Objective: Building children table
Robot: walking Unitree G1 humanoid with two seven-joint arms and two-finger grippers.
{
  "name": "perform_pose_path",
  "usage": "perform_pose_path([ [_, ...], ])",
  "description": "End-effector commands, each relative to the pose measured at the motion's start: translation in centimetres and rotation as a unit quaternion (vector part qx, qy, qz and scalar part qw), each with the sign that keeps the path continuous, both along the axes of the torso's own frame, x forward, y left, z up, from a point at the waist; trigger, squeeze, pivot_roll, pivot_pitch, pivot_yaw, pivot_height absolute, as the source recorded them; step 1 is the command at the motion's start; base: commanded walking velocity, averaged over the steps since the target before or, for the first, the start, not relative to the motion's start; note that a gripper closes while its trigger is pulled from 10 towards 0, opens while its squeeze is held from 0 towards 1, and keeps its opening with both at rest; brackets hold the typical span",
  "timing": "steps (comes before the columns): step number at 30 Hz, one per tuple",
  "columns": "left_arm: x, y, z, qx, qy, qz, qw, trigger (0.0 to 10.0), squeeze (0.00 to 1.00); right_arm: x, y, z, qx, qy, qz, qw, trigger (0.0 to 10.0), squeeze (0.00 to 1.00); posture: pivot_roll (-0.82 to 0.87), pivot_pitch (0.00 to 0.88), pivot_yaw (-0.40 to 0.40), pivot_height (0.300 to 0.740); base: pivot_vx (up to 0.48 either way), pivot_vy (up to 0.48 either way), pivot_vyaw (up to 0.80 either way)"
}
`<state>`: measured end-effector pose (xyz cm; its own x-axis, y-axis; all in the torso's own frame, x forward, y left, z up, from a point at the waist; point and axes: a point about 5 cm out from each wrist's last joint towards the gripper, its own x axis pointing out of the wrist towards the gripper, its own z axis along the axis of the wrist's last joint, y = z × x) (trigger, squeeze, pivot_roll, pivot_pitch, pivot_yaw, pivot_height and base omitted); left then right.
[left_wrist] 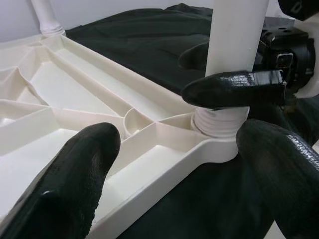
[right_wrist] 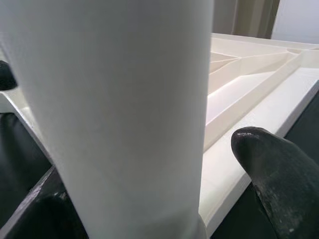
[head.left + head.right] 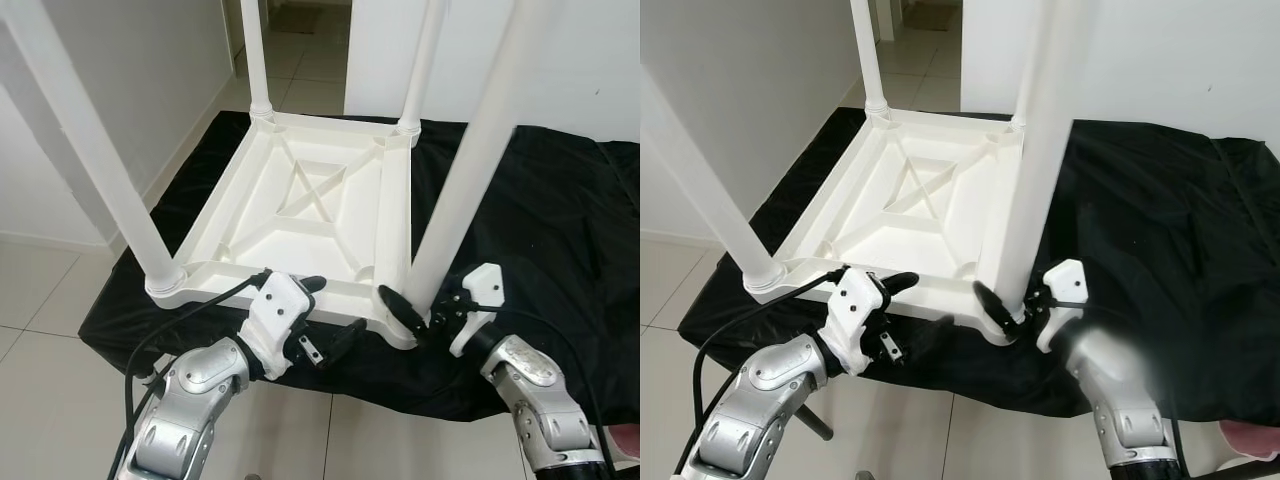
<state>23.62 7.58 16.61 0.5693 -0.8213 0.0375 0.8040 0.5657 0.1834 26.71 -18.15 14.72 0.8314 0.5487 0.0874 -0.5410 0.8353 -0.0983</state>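
Between the fingers of our right claw (image 3: 418, 312) stands the near table leg (image 3: 455, 200), the claw open around it just above its socket. Our left claw (image 3: 322, 308) spreads open over the upturned white table's (image 3: 300, 210) near rim, holding nothing.

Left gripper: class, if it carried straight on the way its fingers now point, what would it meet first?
Probably the near rim of the upturned white table top, which the left gripper already straddles. Beyond that stands the near right table leg, where the right gripper sits; depth is hard to judge.

White walls (image 3: 150, 60), pale tiled floor (image 3: 40, 290), black cloth (image 3: 540, 220) spread across it, open doorway (image 3: 300, 40) beyond
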Motion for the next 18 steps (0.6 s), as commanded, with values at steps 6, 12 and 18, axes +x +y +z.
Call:
perform_pose_path([
  [6, 0.9, -0.4, -0.4, -0.019, 0.009, 0.065, 0.998, 10.0, 0.00, -0.4, -2.6, 0.0, -0.017, -0.005, -0.060, 0.998, 10.0, 0.00, -0.08, 0.076, 0.019, 0.740, 0.000, 0.000, 0.00],
  [12, 1.2, -0.7, -0.6, -0.022, 0.013, 0.063, 0.998, 10.0, 0.00, -0.4, -3.5, 0.0, -0.021, -0.009, -0.081, 0.996, 10.0, 0.00, -0.09, 0.085, 0.016, 0.740, 0.000, 0.000, 0.00],
  [18, 1.6, -1.5, -0.5, -0.031, 0.015, 0.074, 0.997, 10.0, 0.00, 0.4, -4.7, 0.4, -0.011, -0.026, -0.134, 0.991, 10.0, 0.00, -0.08, 0.097, 0.017, 0.740, 0.000, 0.000, 0.00],
])
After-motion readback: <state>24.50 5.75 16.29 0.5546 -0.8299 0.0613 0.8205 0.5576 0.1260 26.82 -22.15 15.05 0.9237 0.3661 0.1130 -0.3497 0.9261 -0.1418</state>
